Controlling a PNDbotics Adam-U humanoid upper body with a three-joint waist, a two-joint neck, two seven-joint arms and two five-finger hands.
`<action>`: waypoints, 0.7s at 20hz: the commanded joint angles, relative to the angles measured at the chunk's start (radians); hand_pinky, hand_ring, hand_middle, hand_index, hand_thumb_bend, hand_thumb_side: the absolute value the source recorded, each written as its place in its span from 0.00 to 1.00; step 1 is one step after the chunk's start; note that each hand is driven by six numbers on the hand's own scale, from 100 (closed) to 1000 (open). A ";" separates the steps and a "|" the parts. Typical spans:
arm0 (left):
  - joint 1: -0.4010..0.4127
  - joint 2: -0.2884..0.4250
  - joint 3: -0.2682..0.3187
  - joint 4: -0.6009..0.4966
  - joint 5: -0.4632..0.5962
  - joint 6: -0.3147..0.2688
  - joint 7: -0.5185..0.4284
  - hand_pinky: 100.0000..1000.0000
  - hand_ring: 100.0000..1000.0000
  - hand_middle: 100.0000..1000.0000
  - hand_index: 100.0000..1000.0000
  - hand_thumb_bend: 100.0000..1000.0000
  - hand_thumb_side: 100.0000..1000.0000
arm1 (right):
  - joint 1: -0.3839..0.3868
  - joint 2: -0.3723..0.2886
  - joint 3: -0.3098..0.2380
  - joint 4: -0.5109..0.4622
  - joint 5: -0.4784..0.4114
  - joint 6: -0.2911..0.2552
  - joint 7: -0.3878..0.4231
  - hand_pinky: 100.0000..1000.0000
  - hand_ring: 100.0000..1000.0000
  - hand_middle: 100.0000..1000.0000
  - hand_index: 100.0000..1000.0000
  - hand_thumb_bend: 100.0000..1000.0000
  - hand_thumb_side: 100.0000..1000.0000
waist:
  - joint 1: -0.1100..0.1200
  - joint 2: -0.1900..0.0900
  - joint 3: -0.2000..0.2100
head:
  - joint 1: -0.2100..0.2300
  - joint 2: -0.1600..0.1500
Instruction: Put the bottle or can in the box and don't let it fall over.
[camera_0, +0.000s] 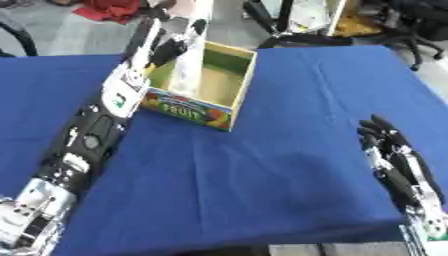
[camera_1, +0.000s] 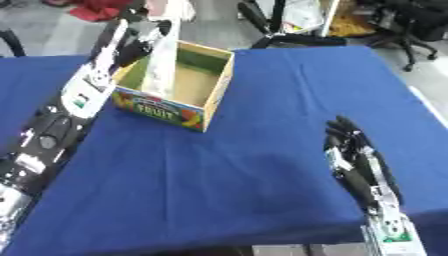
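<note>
The left robot hand (camera_0: 171, 47) is seen at the eleven o'clock part of the view, reached out over the near-left wall of the box (camera_0: 229, 102), with its dark fingers opened to let go of a tall pale bottle (camera_0: 189, 60). The bottle is upright, and its lower part is already inside the box, close to the left wall; whether its base rests on the box floor cannot be told, since the wall hides it. The task is therefore judged to be nearly finished: the bottle has been brought into the box and is standing straight, while what is left is for the opened hand to be drawn away without tipping it. The withdrawal is judged to be the delicate part, as a tall narrow bottle can be toppled easily by a finger dragged along it. The right robot hand (camera_1: 354, 160) is seen at four o'clock, held idle above the blue counter (camera_0: 262, 170) with its fingers open and relaxed, nothing held or touched, well apart from the box.
</note>
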 joint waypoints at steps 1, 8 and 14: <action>-0.003 0.026 0.013 -0.020 -0.014 0.017 -0.004 0.83 0.93 0.98 1.00 1.00 1.00 | -0.013 -0.008 -0.003 -0.027 0.006 -0.003 -0.001 0.93 0.90 0.85 0.95 0.00 0.43 | 0.001 -0.008 0.006 | -0.006 -0.002; 0.229 0.137 0.063 -0.412 0.270 0.028 -0.056 0.82 0.93 0.96 0.94 0.70 0.80 | -0.006 -0.027 -0.024 -0.027 0.016 -0.001 -0.022 0.93 0.90 0.85 0.95 0.00 0.43 | 0.015 -0.008 0.059 | -0.042 -0.002; 0.563 0.147 0.181 -0.805 0.461 0.076 -0.075 0.80 0.89 0.92 0.88 0.56 0.77 | 0.007 -0.053 -0.045 -0.025 0.022 -0.002 -0.045 0.93 0.90 0.85 0.95 0.00 0.43 | 0.025 -0.010 0.124 | -0.073 -0.002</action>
